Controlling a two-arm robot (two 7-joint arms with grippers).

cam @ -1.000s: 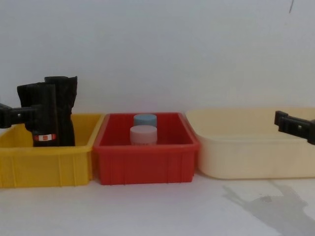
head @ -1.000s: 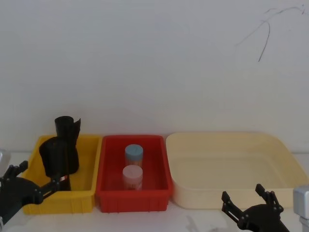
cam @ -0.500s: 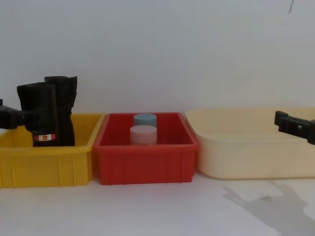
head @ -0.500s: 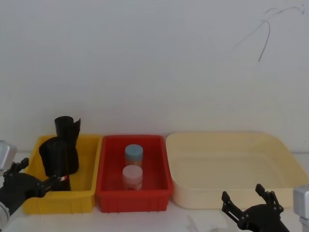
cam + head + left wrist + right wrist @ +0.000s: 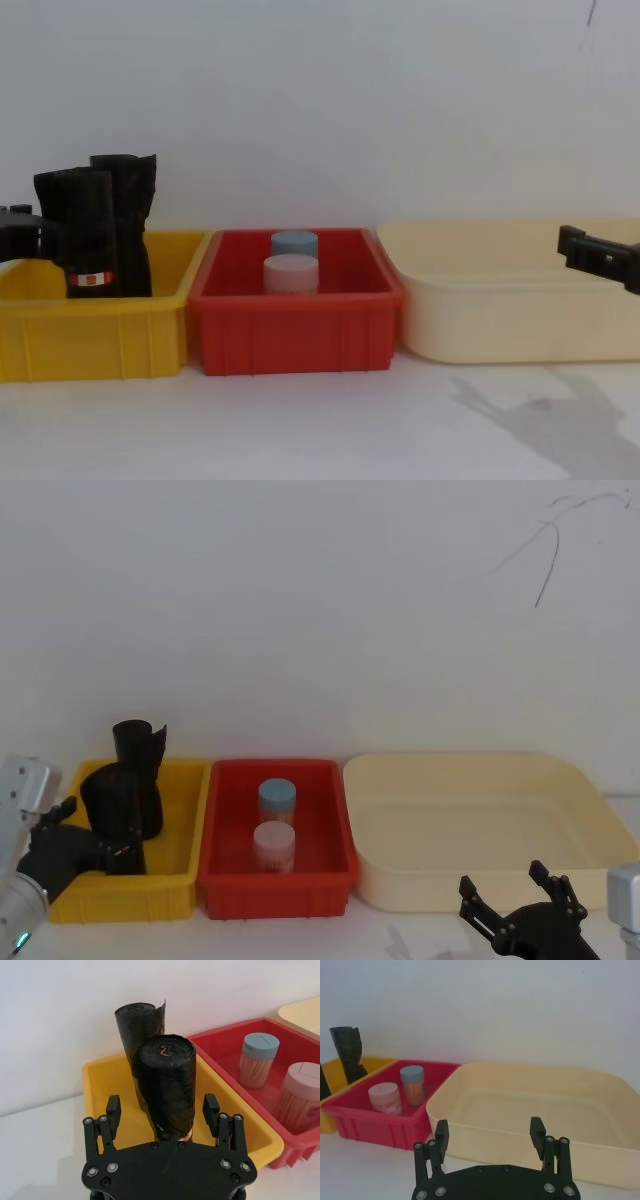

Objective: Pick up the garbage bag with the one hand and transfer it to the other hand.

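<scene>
The garbage bag [image 5: 113, 802], a black roll with a red-and-white band low down [image 5: 90, 279], stands upright in the yellow bin [image 5: 120, 898]. My left gripper [image 5: 93, 836] is at the bin's left side, open and level with the roll. In the left wrist view the garbage bag [image 5: 167, 1080] rises between the spread fingers of the left gripper [image 5: 162, 1105], with a gap on each side. My right gripper [image 5: 502, 878] is open and holds nothing, low at the front right before the cream tub; in the chest view the right gripper [image 5: 592, 252] enters from the right edge.
A second black roll [image 5: 141, 752] without a band stands behind the first in the same bin. The red bin [image 5: 275, 892] in the middle holds a blue-lidded jar [image 5: 277, 798] and a pink-lidded jar [image 5: 273, 844]. A wide cream tub [image 5: 450, 764] is on the right. A white wall stands close behind.
My left gripper has moved in toward the roll and risen a little. The roll and the right arm have stayed put.
</scene>
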